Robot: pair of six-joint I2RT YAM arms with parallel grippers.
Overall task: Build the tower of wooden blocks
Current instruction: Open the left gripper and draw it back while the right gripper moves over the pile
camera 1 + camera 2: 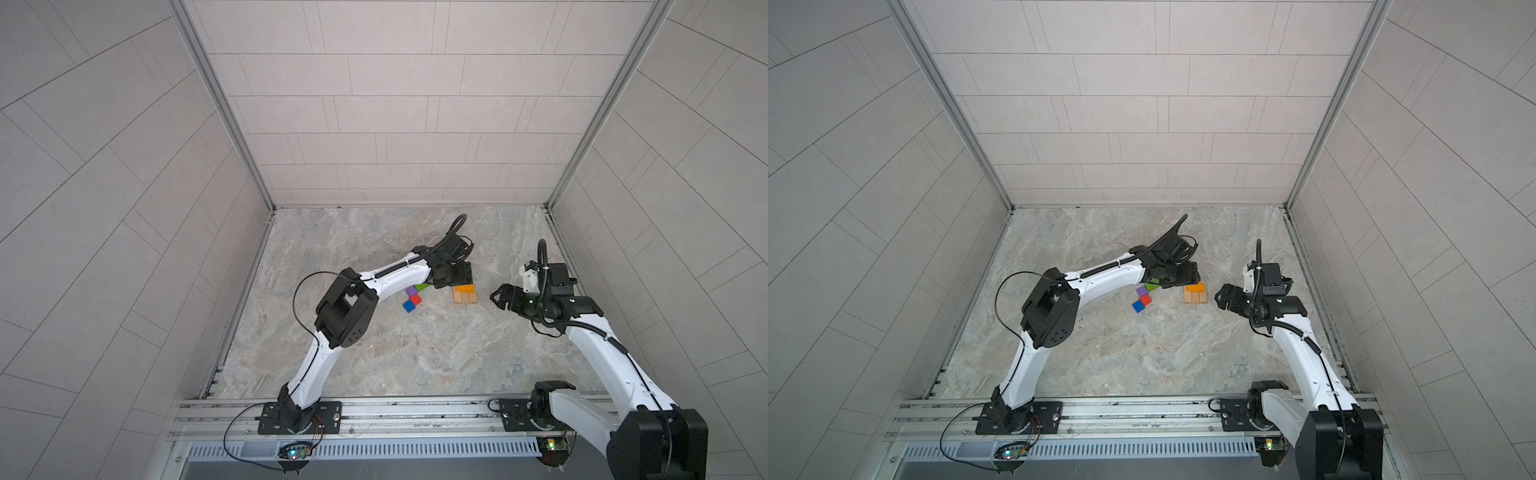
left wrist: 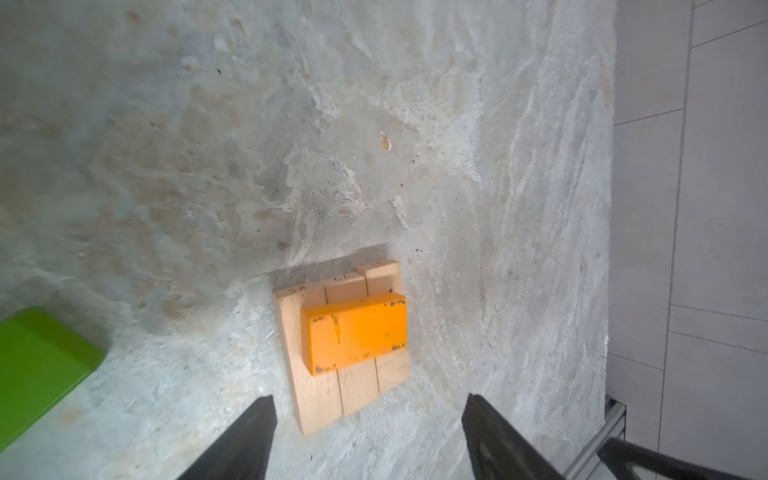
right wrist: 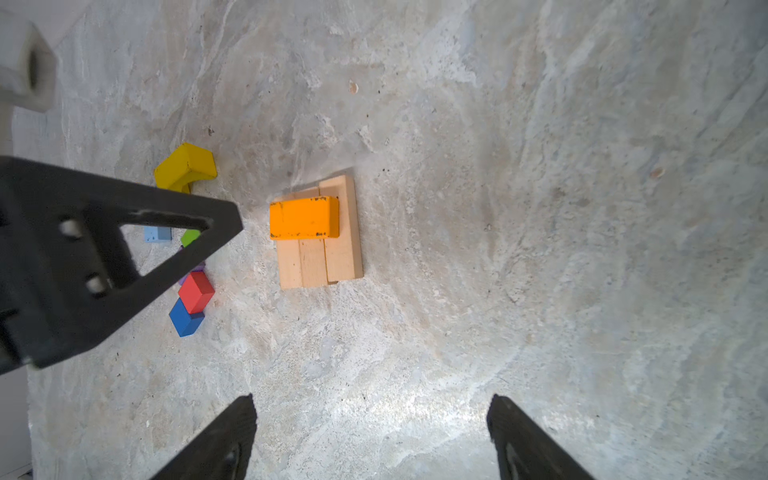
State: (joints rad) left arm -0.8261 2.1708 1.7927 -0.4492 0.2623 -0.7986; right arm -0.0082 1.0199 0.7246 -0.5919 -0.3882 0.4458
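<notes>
Three plain tan oblongs [image 2: 328, 399] lie side by side as the tower's base, seen in both top views [image 1: 465, 298]. An orange oblong [image 2: 357, 332] lies flat across them [image 3: 305, 218]. My left gripper [image 2: 370, 399] hovers by the far end of this stack, open and holding nothing; in a top view it sits just behind the stack [image 1: 453, 277]. My right gripper [image 3: 372, 397] is open and empty, to the right of the stack [image 1: 498, 297]. Loose wood blocks lie to the left: green [image 2: 37, 365], yellow [image 3: 185, 166], light-blue [image 3: 157, 234], red [image 3: 196, 291], blue [image 3: 186, 318] and purple [image 1: 411, 290].
The marble floor [image 1: 415, 353] is walled by tiled panels on three sides. An aluminium rail [image 1: 395, 411] with both arm bases runs along the front. A finger of the left gripper [image 3: 124, 249] hides part of the loose blocks in the right wrist view.
</notes>
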